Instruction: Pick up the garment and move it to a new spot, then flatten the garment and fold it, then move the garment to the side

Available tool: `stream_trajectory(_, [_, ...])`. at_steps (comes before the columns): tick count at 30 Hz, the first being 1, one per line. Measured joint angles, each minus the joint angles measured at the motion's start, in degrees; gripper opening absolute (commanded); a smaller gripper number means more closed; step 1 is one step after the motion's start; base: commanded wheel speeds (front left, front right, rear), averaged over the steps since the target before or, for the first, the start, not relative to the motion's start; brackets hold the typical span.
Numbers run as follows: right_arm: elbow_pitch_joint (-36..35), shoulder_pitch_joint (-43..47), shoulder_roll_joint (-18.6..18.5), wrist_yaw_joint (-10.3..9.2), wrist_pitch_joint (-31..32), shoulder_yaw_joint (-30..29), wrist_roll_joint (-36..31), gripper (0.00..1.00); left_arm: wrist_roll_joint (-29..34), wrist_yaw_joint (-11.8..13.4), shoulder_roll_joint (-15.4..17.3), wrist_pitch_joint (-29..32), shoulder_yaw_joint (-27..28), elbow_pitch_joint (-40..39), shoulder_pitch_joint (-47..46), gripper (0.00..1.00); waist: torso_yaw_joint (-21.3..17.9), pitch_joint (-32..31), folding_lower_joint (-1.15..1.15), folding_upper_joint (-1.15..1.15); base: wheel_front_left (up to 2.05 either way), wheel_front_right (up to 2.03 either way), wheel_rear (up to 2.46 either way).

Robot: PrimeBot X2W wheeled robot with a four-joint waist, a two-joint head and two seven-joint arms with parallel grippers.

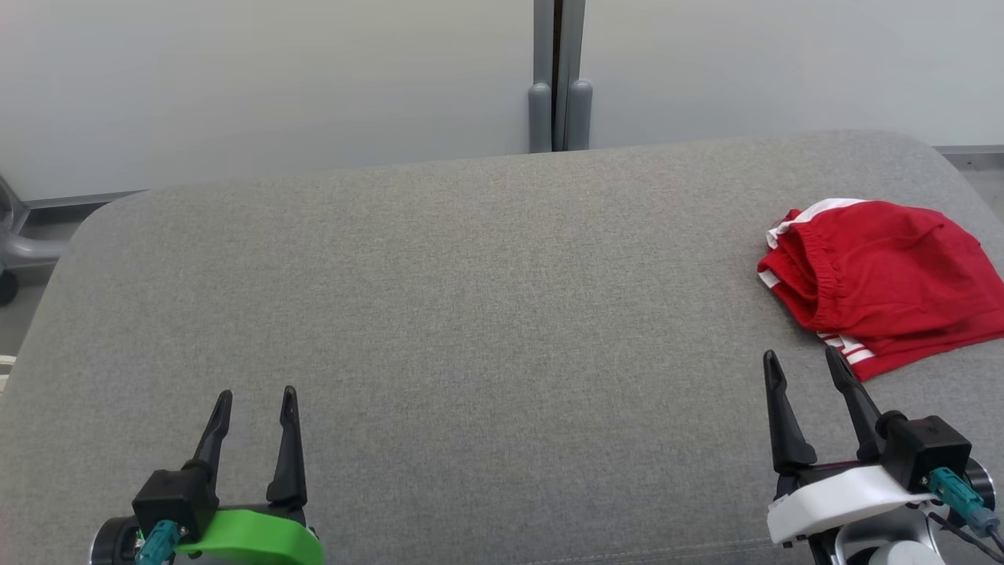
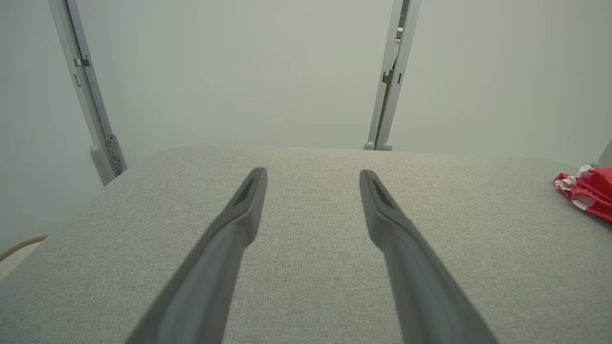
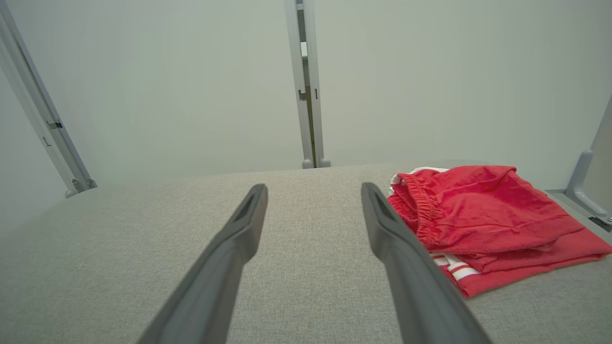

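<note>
My left gripper [image 1: 257, 392] and right gripper [image 1: 802, 355] gape empty; the shorts [image 1: 886, 275] look folded aside, so nothing seems left to grasp.

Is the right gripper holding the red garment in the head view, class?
No: the red garment lies on the grey cushion, while the right gripper stands open beside it with nothing between its fingers.

From the head we look down on the grey cushion [image 1: 471, 314], both wrist cameras skimming low across it, all sharing the garment [image 1: 878, 275].
</note>
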Motion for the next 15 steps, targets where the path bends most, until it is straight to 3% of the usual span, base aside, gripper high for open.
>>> stream_trajectory(1, [-0.1, 0.0, 0.0, 0.0, 0.1, 0.0, 0.0, 0.0, -0.1, 0.0, 0.0, 0.0, -0.1, 0.0, 0.0, 0.0, 0.0, 0.0, 0.0, 0.0, 0.0, 0.0, 0.0])
stream_trajectory(6, [2.8, 0.5, 0.4, 0.0, 0.7, 0.0, 0.7, 0.0, -0.8, 0.0, -0.9, 0.5, -0.3, 2.6, 1.1, 0.0, 0.0, 0.0, 0.0, 0.0, 0.0, 0.0, 0.0])
stream_trajectory(15, [7.3, -3.3, 0.4, 0.0, 4.0, -3.0, 9.2, 0.0, -9.5, -1.1, -1.7, 1.8, 0.4, 6.1, -2.3, 0.0, 0.0, 0.4, 0.0, 0.0, 0.0, 0.0, 0.0])
